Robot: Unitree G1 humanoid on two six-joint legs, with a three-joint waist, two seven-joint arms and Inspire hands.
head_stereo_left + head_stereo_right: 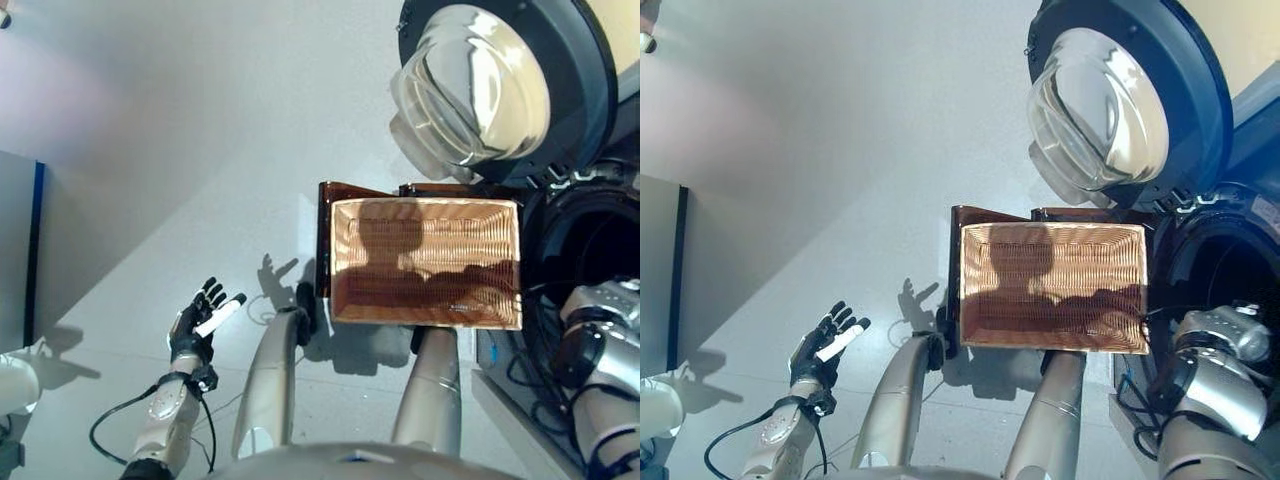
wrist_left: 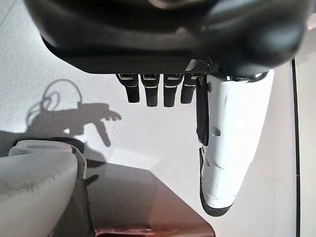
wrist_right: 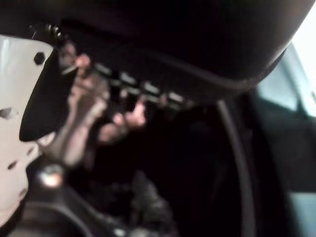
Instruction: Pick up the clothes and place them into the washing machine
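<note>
Left hand (image 1: 197, 322) hung out to the side over the bare floor (image 1: 150, 150), fingers (image 2: 155, 91) straight, holding nothing, idle. Right hand (image 3: 98, 94) reached into the dark washing machine drum (image 1: 1215, 270); fingers open but blurred in the right wrist view, can't tell whether clothes were in them. No clothes visible: wicker basket (image 1: 427, 300) looked empty, likely already unloaded. Open door (image 1: 1110, 110) above, clear of the arm.

The right hand (image 3: 94, 98) is blurred inside the dark washing machine (image 1: 1225, 260) drum.
</note>
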